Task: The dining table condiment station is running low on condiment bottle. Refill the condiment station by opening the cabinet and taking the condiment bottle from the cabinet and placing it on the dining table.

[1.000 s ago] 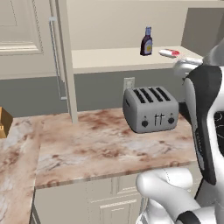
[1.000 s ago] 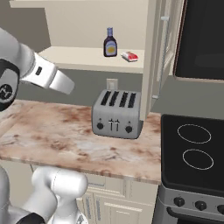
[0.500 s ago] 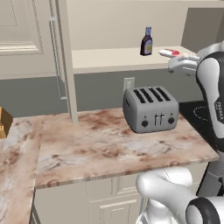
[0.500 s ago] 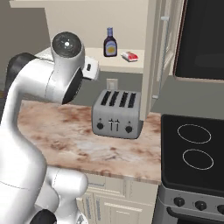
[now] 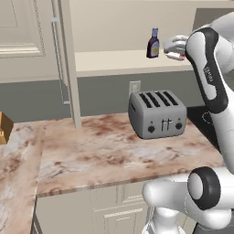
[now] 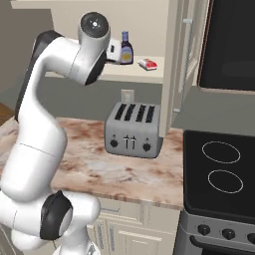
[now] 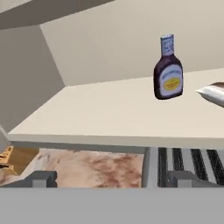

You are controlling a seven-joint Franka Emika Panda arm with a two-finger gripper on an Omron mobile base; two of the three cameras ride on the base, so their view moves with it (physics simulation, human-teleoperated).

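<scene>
While the arm (image 6: pixel 55 99) reaches up toward the open cabinet (image 5: pixel 68 64), the bottle (image 5: pixel 153 44) stands upright on the cabinet's shelf (image 5: pixel 119 61), well back from the front edge. From the right base view the same bottle (image 6: pixel 126 49) shows just past the arm's wrist, with a small red and white packet (image 6: pixel 148 63) lying on the shelf beside it. Seen from the hand view, the bottle (image 7: pixel 168 70) is dark maroon with a pale blue cap and a light label, and it sits on the cream shelf (image 7: pixel 109 113) above and ahead of the hand (image 7: pixel 111 178). The two grey fingertips (image 7: pixel 41 178) stand far apart at the bottom of that view, spread wide with nothing between them. No part of the hand touches the bottle. At the right edge of the hand view the end of the packet (image 7: pixel 212 94) lies near the bottle, apart from it.

Below the shelf a grey toaster (image 5: pixel 157 114) with four slots rests on the marble counter (image 5: pixel 91 155), against the grey wall under a wall socket (image 5: pixel 134 87). To the right of the counter is a black stove (image 6: pixel 219 169) with two ring burners showing. The cabinet door (image 5: pixel 27 36) stands swung open to the left in the left base view, its long silver handle (image 5: pixel 58 59) upright.
</scene>
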